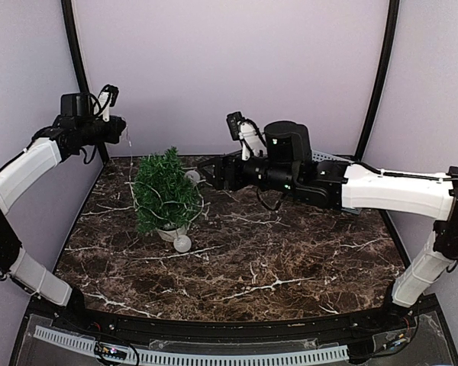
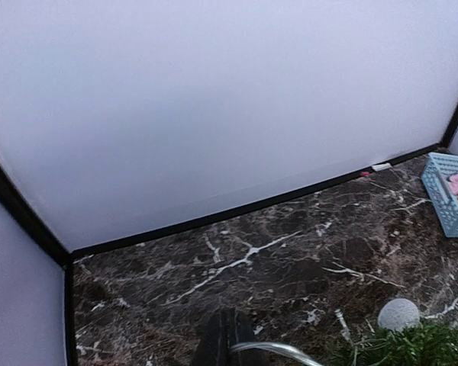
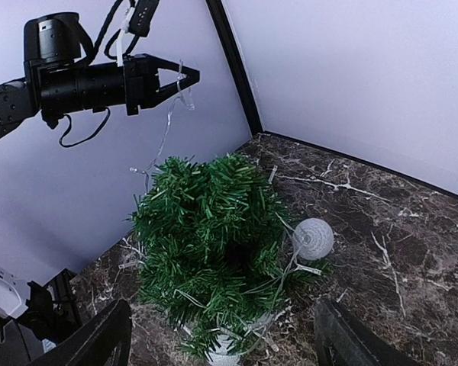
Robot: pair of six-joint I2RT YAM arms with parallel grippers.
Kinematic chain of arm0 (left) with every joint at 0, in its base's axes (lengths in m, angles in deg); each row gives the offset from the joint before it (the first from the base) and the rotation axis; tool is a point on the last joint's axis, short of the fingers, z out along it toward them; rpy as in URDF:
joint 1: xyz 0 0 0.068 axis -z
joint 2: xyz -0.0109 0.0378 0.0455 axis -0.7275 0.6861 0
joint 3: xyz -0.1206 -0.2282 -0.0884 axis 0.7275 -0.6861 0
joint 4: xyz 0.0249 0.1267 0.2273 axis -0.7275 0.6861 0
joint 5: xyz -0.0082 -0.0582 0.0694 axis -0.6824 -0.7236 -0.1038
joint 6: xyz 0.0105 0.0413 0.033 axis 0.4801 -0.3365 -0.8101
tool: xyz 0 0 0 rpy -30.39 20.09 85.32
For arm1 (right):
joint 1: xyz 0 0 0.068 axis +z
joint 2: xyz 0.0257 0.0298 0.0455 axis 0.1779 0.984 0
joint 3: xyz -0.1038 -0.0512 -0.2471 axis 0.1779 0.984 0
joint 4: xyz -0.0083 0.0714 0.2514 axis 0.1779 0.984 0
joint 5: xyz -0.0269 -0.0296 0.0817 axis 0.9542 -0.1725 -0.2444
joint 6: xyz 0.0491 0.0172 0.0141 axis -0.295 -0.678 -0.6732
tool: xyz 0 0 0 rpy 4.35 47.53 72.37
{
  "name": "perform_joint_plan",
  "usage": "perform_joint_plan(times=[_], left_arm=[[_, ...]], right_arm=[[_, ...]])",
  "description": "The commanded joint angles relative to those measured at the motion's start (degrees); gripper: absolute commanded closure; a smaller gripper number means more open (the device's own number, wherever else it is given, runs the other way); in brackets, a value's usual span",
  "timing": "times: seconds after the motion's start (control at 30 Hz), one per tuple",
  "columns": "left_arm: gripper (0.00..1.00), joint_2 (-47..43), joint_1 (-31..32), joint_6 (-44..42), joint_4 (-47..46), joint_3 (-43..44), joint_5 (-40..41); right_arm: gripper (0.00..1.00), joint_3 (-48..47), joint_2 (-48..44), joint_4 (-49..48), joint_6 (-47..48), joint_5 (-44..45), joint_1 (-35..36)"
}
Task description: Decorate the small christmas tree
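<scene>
The small christmas tree (image 1: 166, 191) stands upright in its white pot (image 1: 170, 233), at roughly 10 o'clock on the marble table (image 1: 290, 259). Up in the air at the tree's 11 o'clock is the left gripper (image 1: 124, 130), jaws pinched tight on a thin wire (image 3: 166, 126). You get that from the right wrist cam, where the wire drops from the tips into the top branches. From overhead it's barely a hair.

At the tree's 2 o'clock the right gripper (image 1: 206, 174) points at it, fingers (image 3: 107, 339) spread wide, nothing in them. Its cam shows a white ball (image 3: 313, 239) right against the branches at 3 o'clock. Only the overhead cam shows a second ball (image 1: 182, 244) on the table at the pot's 5 o'clock; whether it touches the pot, can't tell.

The left wrist cam is mostly back wall (image 2: 214, 99), plus a blue basket (image 2: 443, 206) at its 3 o'clock edge.
</scene>
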Motion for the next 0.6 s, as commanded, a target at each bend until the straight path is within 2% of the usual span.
perform_joint_plan(times=[0.0,0.1,0.23,0.37,0.57], left_arm=[[1.0,0.96,-0.3,-4.27,-3.88,2.03,-16.6],[1.0,0.24,-0.09,-5.74,-6.1,1.18,-26.12],[1.0,-1.91,1.96,-7.74,-10.07,-1.67,-31.06],[1.0,-1.63,5.42,-9.92,-10.37,-1.87,-30.76],[1.0,3.3,8.79,-13.4,-5.95,2.53,-29.0]], right_arm=[[0.16,-4.06,3.17,-4.59,1.84,-5.38,-1.37],[0.15,-5.71,5.16,-7.25,1.68,-11.69,-3.11],[0.15,-9.35,8.28,-8.22,3.93,-18.39,-5.22],[0.19,-13.21,11.09,-8.11,3.04,-22.77,-6.89],[0.2,-12.89,11.4,-7.9,3.04,-21.59,-7.14]])
